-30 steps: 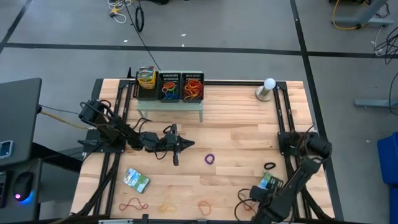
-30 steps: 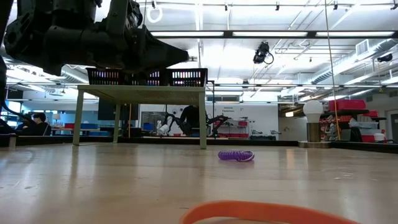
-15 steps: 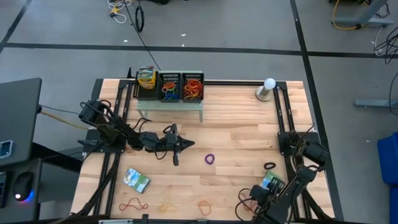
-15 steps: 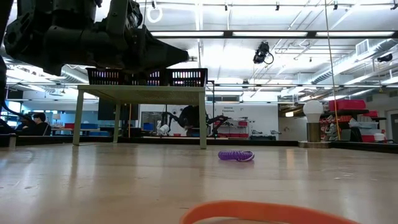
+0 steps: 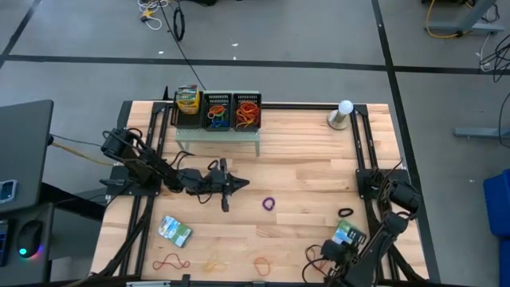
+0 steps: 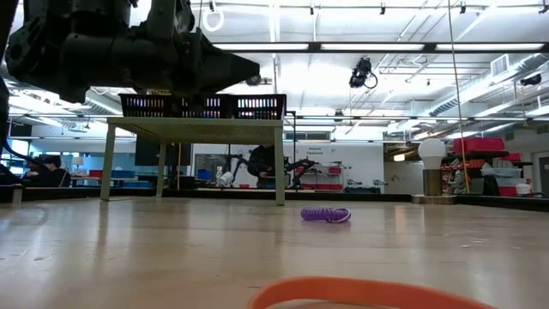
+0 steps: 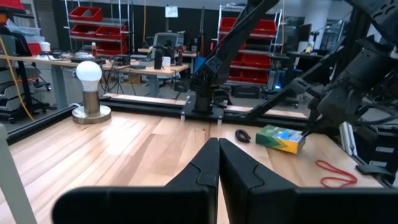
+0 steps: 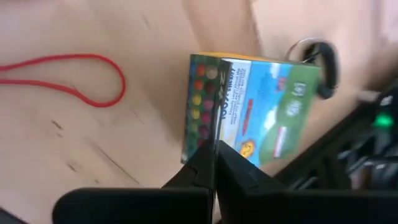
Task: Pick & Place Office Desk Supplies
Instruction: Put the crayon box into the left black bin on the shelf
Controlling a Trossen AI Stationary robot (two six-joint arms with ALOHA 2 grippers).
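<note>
Step in hand is judged to be the pickup of the packet [image 8: 249,109] at the table's front right, beside a red band [image 8: 68,78]; the right gripper [image 8: 214,163] is seen above it with fingers pressed together, nothing between them. A reopening before descent is likely called for. The left gripper [image 7: 217,163] is held closed and empty over mid-table

orange band [image 6: 369,293] cut off below

Grey floor [image 5: 319,40] around the table; red bin racks [image 7: 93,18] behind, bright ceiling lights [image 6: 283,47].
</note>
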